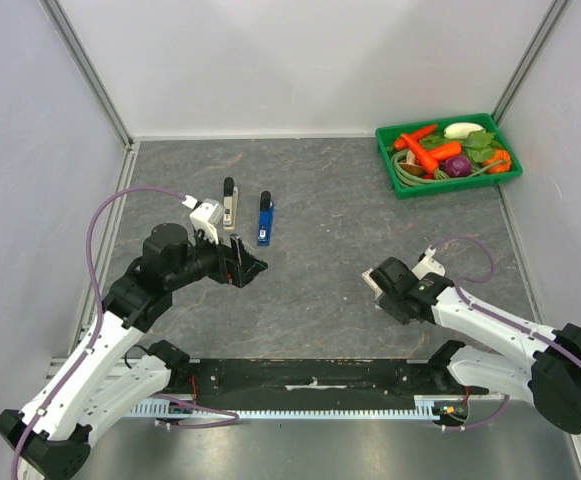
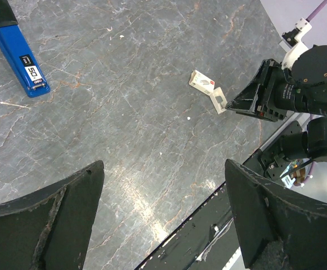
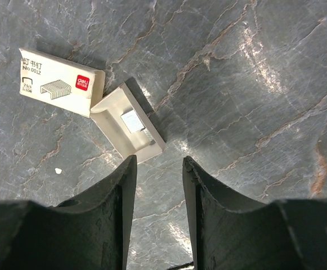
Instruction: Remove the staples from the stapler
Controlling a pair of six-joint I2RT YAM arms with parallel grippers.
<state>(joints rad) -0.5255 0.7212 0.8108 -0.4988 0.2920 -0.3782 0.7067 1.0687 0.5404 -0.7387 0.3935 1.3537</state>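
Observation:
A blue stapler lies on the grey table; it also shows in the left wrist view. A black and white stapler lies to its left. My left gripper is wide open and empty, just near of the blue stapler. My right gripper hovers with jaws slightly apart and empty, just near of a white staple box and its pulled-out tray, which holds a strip of staples. The box also shows in the left wrist view.
A green tray of toy vegetables stands at the back right. White walls enclose the table. A black rail runs along the near edge between the arm bases.

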